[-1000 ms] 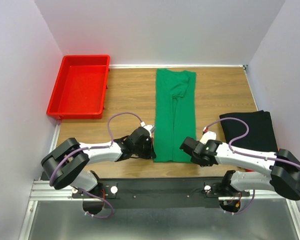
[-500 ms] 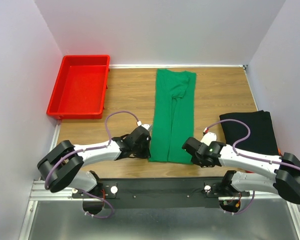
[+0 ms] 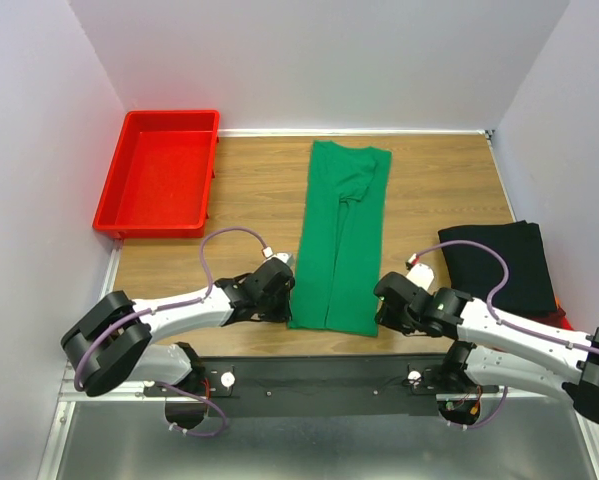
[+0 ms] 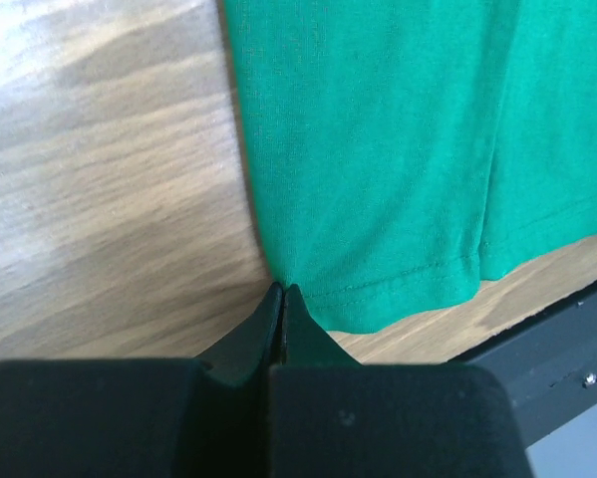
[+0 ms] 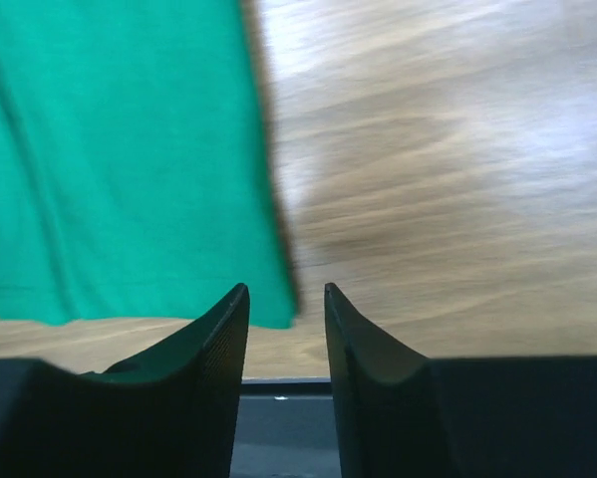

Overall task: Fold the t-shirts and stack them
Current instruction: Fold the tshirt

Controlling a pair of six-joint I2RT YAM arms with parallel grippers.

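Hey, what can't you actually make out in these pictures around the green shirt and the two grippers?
- Left wrist view: the left gripper has its jaws shut at the hem corner of the green shirt; the tips hide whether cloth is pinched.
- Right wrist view: blur smears the shirt's edge ahead of the right gripper.
- Top view: each arm's end hides its jaws; the right arm also covers part of the black shirt.

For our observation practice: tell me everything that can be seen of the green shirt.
The green shirt is soft plain cloth, folded lengthwise into a long narrow strip. It lies flat on the table, slightly slanted, collar end far, stitched hem at the near edge. The left pincer is shut on its left edge by the hem; the right pincer stands open at the right hem corner, not gripping.
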